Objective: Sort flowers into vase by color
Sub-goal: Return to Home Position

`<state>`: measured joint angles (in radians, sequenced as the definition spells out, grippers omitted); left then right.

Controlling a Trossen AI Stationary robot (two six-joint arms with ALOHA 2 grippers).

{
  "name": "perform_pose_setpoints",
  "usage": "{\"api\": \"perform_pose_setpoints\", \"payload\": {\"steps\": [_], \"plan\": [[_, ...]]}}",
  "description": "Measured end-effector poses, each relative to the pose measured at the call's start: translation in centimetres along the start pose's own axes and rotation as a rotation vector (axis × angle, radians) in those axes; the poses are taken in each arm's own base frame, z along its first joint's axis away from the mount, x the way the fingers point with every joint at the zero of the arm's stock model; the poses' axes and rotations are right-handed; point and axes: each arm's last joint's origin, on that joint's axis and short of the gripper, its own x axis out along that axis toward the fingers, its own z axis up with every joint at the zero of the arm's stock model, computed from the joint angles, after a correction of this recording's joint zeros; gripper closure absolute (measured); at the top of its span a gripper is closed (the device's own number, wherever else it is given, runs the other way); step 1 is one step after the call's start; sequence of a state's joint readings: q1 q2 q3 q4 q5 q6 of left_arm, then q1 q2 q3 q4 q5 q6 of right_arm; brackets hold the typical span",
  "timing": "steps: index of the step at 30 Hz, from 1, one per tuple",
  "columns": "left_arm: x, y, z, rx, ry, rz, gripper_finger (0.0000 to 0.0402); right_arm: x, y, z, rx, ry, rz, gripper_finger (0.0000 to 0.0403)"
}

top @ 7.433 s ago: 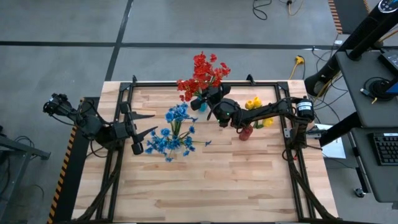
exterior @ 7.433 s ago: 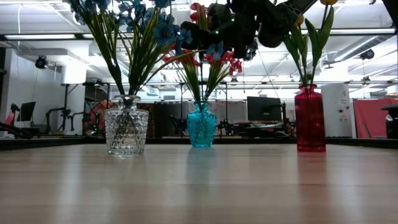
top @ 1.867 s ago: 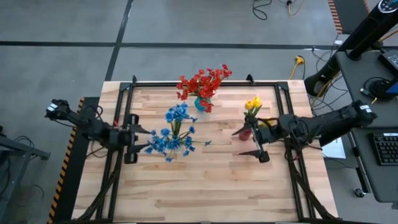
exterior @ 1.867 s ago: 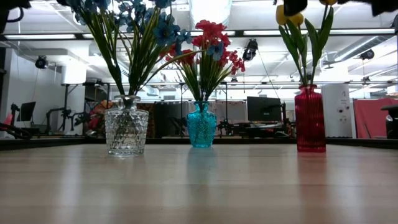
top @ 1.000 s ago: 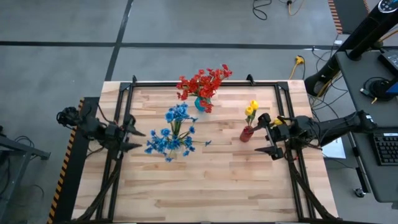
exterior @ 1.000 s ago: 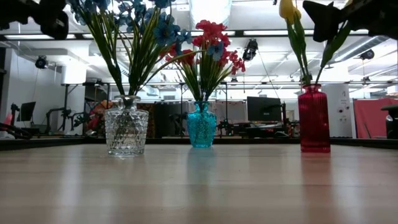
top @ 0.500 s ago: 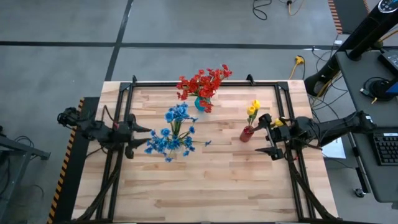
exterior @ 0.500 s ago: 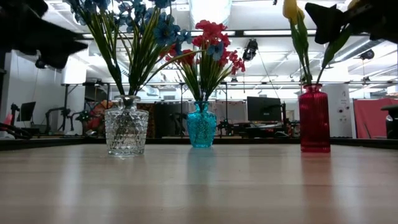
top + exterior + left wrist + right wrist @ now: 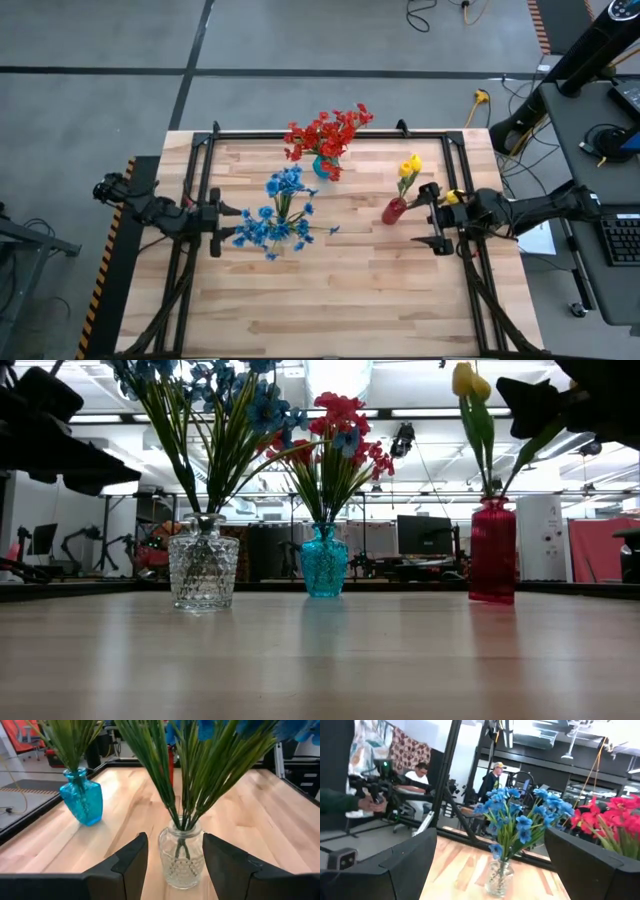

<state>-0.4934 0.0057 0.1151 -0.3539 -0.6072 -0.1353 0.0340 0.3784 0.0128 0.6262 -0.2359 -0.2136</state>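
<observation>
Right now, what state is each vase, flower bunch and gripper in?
clear vase: standing, holds blue flowers
blue vase: standing, holds red flowers
red vase: standing, holds yellow flower
left gripper: open, empty, beside the clear vase
right gripper: open, empty, beside the red vase

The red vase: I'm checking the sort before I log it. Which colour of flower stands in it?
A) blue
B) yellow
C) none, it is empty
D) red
B: the red vase holds the yellow flower, while the blue flowers stand in the clear vase and the red flowers in the blue vase.
</observation>
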Motion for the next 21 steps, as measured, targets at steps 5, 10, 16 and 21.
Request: {"api": "perform_pose_setpoints", "payload": {"steps": [5, 10, 16, 21], "plan": [[-0.1, 0.0, 0.3, -0.011, -0.01, 0.003, 0.0229, 0.0, 0.0, 0.1, 0.041, -0.011, -0.002, 0.0041], [0.0, 0.0, 0.2, -0.008, -0.001, 0.004, 0.0229, 0.0, 0.2, 0.2, 0.129, -0.02, 0.072, 0.0041], [0.0, 0.0, 0.2, -0.045, -0.002, 0.003, 0.0229, 0.0, 0.5, 0.3, 0.154, -0.033, 0.15, 0.0041], [0.0, 0.0, 0.2, -0.061, -0.001, 0.003, 0.0229, 0.3, 0.3, 1.1, 0.156, -0.049, 0.145, 0.0041]]}}
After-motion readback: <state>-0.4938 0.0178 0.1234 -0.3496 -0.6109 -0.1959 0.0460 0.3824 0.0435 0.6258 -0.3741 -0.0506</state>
